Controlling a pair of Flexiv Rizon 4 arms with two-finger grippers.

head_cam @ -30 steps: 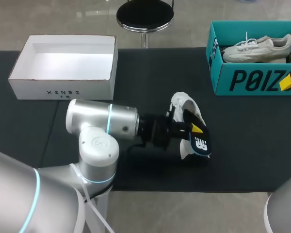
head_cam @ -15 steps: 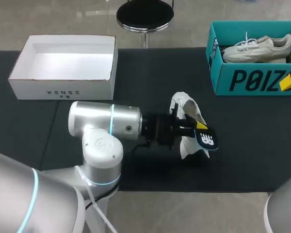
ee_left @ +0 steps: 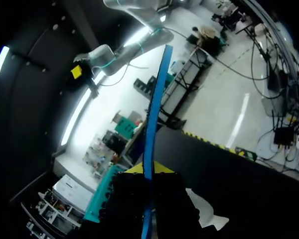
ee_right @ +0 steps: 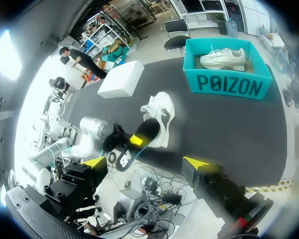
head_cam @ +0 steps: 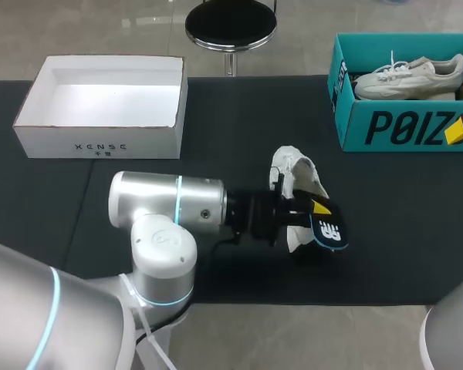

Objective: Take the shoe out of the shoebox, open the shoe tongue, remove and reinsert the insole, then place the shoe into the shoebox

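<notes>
- Left pincer is clamped on the insole, one finger on each face. From its own wrist camera we see the insole edge-on, running up between the fingers.
- Right pincer hangs spread wide with nothing in it, way off at the right by the teal box.
- Shoe lies on the mat right beside the held insole, pretty much touching it. We can't make out the tongue from here.
- Our read: the insole's out, so we're at the reinsert step. Next move means lining its free end up with the shoe's opening and sliding it in flat. Nothing pins the shoe, so it'd probably skid, and the right pincer steadying it would help.
- White box is empty; the teal one holds another shoe. We're guessing white is ours, but can't tell for sure.
- Room-wise, the shoe sits about midway between the mat's near and far edges, so there's fair margin there. Loads of open mat between it and the white box too.
</notes>
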